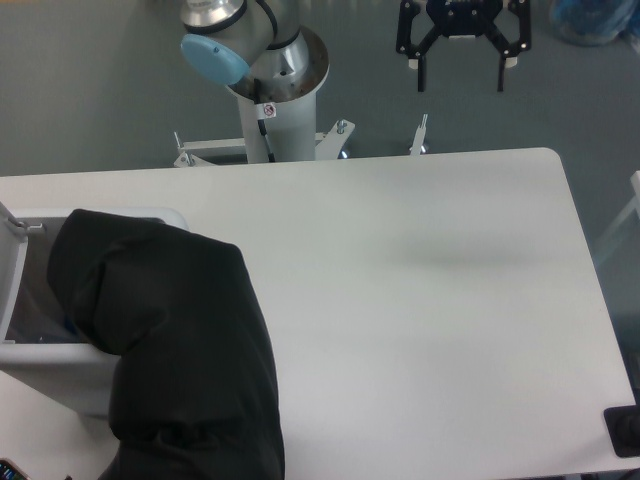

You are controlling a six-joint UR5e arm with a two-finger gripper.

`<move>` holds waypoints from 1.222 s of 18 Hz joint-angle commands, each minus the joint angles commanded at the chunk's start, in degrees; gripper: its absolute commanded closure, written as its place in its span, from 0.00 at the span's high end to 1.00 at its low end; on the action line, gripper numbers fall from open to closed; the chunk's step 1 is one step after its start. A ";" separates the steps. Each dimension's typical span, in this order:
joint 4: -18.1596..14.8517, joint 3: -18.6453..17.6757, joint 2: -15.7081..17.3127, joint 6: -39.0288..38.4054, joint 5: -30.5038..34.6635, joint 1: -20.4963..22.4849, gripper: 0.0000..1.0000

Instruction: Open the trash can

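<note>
The white trash can (50, 366) stands at the table's left edge with its lid swung up and its inside showing. A person's arm in a black sleeve (170, 340) bends over it and hides most of the opening. My gripper (460, 78) hangs open high above the table's far edge, far to the right of the trash can, with nothing between its fingers.
The arm's base column (272, 110) stands behind the table's far edge. A dark object (625, 430) sits by the table's near right corner. A blue bag (590, 20) lies on the floor at top right.
</note>
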 joint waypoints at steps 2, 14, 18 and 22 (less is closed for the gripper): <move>0.09 -0.09 0.00 0.00 -0.09 0.00 1.00; 0.70 -0.70 -0.26 0.00 0.00 -0.88 1.00; 0.70 -0.70 -0.35 0.00 0.09 -0.62 1.00; 0.62 -0.70 -0.26 0.70 0.09 -0.53 1.00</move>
